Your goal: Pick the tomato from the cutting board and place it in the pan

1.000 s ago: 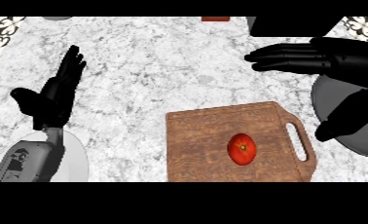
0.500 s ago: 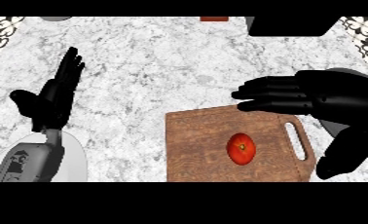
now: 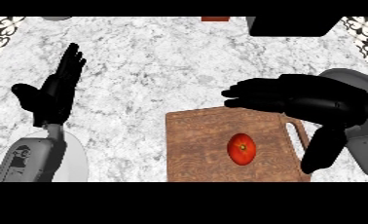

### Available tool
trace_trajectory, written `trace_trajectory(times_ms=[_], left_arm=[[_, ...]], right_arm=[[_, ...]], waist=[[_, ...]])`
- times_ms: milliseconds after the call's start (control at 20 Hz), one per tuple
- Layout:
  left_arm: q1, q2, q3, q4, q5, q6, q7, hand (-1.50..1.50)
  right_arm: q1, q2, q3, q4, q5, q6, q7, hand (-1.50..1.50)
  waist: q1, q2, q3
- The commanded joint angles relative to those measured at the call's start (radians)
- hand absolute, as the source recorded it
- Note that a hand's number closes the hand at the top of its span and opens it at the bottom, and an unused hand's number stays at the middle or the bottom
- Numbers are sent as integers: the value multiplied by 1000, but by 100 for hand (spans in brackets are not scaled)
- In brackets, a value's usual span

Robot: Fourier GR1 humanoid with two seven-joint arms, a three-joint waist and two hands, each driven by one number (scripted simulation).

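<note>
The right robot hand [image 3: 302,99] hangs over the far edge of the cutting board [image 3: 197,145], palm down, its fingers stretched straight toward the view's left and holding nothing. Its thumb points down toward the view's lower edge, over the board's handle side near the slot. The grey forearm shows behind it at the right edge.

The left robot hand [image 3: 54,94] rests open at the view's left, fingers up and thumb out, well apart from the board.

The tomato [image 3: 242,148] lies on the board, a little right of its middle, untouched. The right hand's fingers are beyond it, and the thumb is to its right, apart from it.

Against the picture of half a second ago, the right hand has come a little further left; its fingers lie over the board's far edge. The tomato, the board and the left hand have not shifted.

The board's near edge runs out of view at the bottom. Bare counter [image 3: 158,67] lies between the two hands and beyond the board. A grey pan [image 3: 291,26] sits at the view's right edge, partly hidden by the right hand and forearm. A white plate [image 3: 78,162] shows in part under the left forearm.
</note>
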Motion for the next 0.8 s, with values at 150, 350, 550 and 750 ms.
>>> trace_trajectory(times_ms=[150,350,550,750], left_arm=[[37,-2,27,-14,-6,-39,-19,0],[44,-34,0,-51,-37,-11,9,0],[16,3,52,-36,-10,-59,37,0],[45,-42,36,-35,-33,-51,-6,0]], right_arm=[[13,27,38,84,140,42,-122,-150],[47,40,113,44,198,24,-137,-150],[64,59,136,27,254,15,-129,-150],[34,70,144,95,329,-2,-176,-150]], waist=[[2,1,0],[1,0,0],[0,0,0],[1,0,0]])
